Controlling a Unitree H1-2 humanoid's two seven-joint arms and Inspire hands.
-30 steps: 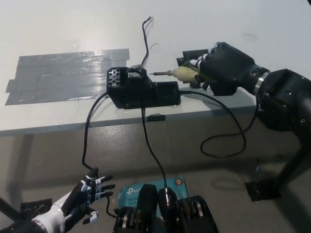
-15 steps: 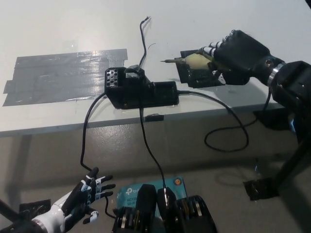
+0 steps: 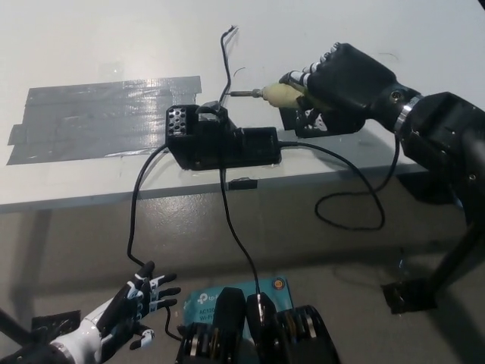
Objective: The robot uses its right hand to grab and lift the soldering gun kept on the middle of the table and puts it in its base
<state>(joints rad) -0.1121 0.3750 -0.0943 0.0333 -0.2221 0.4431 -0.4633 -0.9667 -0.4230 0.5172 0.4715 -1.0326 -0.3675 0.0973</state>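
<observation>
Soldering gun (image 3: 267, 93) — inside right hand (image 3: 337, 87) fingers.

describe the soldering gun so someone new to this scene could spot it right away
Start at the white table and find the black base near its front edge, right of the grey tape patch. Just up and right of that base, the black right hand is shut on the soldering gun. It is the only pale yellow thing there, with a thin metal tip pointing left.
</observation>
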